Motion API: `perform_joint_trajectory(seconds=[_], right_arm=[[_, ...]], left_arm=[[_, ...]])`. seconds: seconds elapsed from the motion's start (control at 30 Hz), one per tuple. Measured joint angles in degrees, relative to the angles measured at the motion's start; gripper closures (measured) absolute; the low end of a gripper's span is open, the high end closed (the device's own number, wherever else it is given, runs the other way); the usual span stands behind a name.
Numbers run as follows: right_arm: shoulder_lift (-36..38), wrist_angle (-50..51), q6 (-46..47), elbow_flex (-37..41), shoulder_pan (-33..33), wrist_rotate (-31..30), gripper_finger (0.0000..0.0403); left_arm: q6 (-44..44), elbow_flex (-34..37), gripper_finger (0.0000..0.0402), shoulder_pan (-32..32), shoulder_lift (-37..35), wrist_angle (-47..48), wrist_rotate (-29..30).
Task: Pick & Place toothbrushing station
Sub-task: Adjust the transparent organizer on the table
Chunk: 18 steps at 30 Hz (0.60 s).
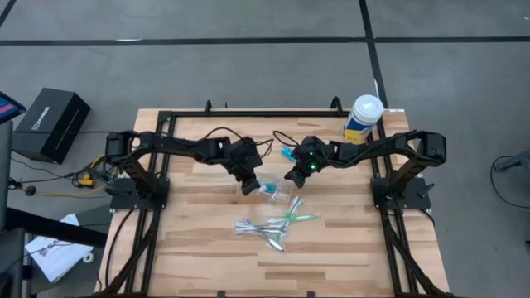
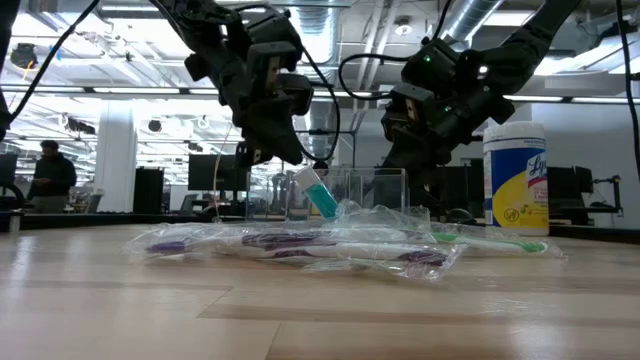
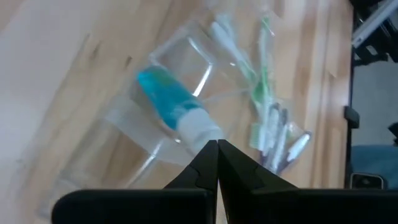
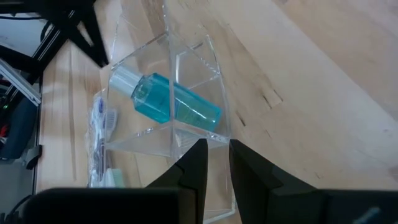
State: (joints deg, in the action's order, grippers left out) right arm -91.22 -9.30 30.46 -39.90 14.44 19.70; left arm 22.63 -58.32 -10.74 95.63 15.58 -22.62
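Clear plastic forms a small cup [image 4: 171, 93] with inner dividers, standing on the wooden table [image 1: 207, 257] between the two dark claws. A blue tube [image 4: 168, 102] with a white cap leans tilted inside the cup, cap end upward toward the left gripper [image 3: 217, 149]. That left claw has its fingers pressed fully together, holding nothing, its tips just above the tube's cap. The right gripper [image 4: 214, 155] sits at the cup's opposite side with its fingers slightly parted; the cup's near wall appears to run between them, though whether they pinch it cannot be told. Green and purple-white toothbrushes [image 1: 273, 228] in clear wrappers lie in a loose heap on the table just beyond the cup, nearer the front edge than either claw.
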Motion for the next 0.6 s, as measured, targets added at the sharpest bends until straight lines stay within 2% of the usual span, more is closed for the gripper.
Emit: perform_joint_trajectory(seconds=[0.3, 0.6], right_arm=[[0.02, 0.24, -0.49, -1.83, 0.02, 1.27, 0.0344], [0.04, 0.32, -1.07, -2.78, 1.54, 1.48, 0.0344]], left_arm=[[-0.15, -0.34, 0.0402, 0.11, 2.52, -1.31, -2.82], [0.1, -0.6, 0.0402, -0.39, 2.04, -1.19, -2.46]])
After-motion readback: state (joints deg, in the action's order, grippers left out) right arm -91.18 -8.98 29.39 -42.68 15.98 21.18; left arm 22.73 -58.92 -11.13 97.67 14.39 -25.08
